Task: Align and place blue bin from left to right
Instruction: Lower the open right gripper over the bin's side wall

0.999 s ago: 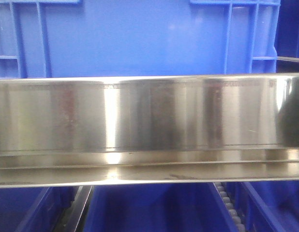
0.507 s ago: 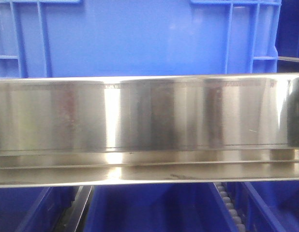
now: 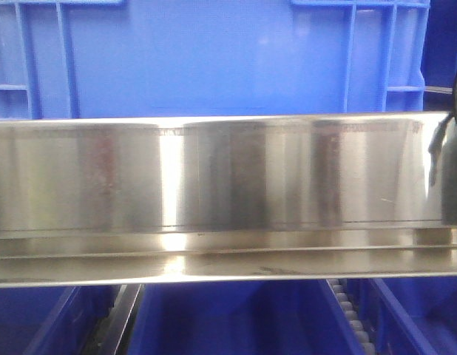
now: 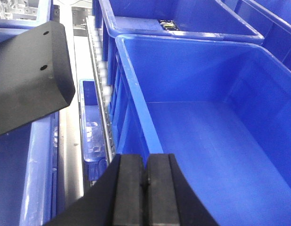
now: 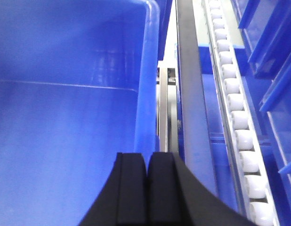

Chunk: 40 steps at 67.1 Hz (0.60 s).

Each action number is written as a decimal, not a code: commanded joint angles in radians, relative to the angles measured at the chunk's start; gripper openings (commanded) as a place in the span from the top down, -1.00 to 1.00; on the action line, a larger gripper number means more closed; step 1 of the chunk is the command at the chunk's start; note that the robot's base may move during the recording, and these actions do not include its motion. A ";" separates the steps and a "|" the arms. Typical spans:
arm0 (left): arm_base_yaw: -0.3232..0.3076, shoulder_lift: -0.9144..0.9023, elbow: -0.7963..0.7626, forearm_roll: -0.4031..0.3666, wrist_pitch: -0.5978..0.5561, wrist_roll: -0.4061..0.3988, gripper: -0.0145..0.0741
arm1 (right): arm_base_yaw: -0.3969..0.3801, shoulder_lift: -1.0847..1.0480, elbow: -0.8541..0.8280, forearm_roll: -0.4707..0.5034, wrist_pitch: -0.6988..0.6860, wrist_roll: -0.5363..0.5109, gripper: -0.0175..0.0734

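The blue bin (image 3: 214, 59) fills the top of the front view, its smooth side panel standing behind a steel rail. Seen from the left wrist, the blue bin (image 4: 216, 132) is open and empty, and my left gripper (image 4: 146, 162) is shut on the rim of its left wall. In the right wrist view the same blue bin (image 5: 65, 117) lies to the left, with my right gripper (image 5: 147, 160) shut on the rim of its right wall. Neither gripper shows in the front view.
A broad shiny steel rail (image 3: 214, 177) crosses the front view, with more blue bins (image 3: 236, 318) below it. Another blue bin (image 4: 183, 14) stands right behind the held one. Roller tracks (image 4: 101, 80) (image 5: 235, 103) run along both sides. A black rounded part (image 4: 28, 75) hangs at upper left.
A thin dark cable has come into the front view at the right edge, and the dark reflection on the rail there has shifted. The bin looks unmoved.
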 commanded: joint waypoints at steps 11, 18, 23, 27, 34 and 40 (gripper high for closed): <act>-0.006 -0.005 -0.011 -0.011 -0.003 0.000 0.92 | 0.002 0.007 -0.009 -0.019 0.008 -0.001 0.60; -0.006 -0.005 -0.011 -0.011 -0.003 0.000 0.92 | 0.002 0.007 -0.009 -0.019 0.015 -0.001 0.15; -0.006 -0.005 -0.011 -0.011 -0.003 0.000 0.92 | 0.002 0.011 -0.009 -0.019 0.015 -0.001 -0.05; -0.006 -0.005 -0.011 -0.011 -0.003 0.000 0.92 | 0.002 0.015 -0.009 -0.019 0.005 -0.001 -0.08; -0.006 -0.005 -0.011 -0.011 -0.003 0.000 0.92 | 0.002 0.035 -0.009 -0.019 -0.012 -0.001 -0.06; -0.006 -0.005 -0.011 -0.011 -0.003 0.000 0.92 | 0.000 0.046 -0.009 -0.019 -0.022 -0.001 -0.06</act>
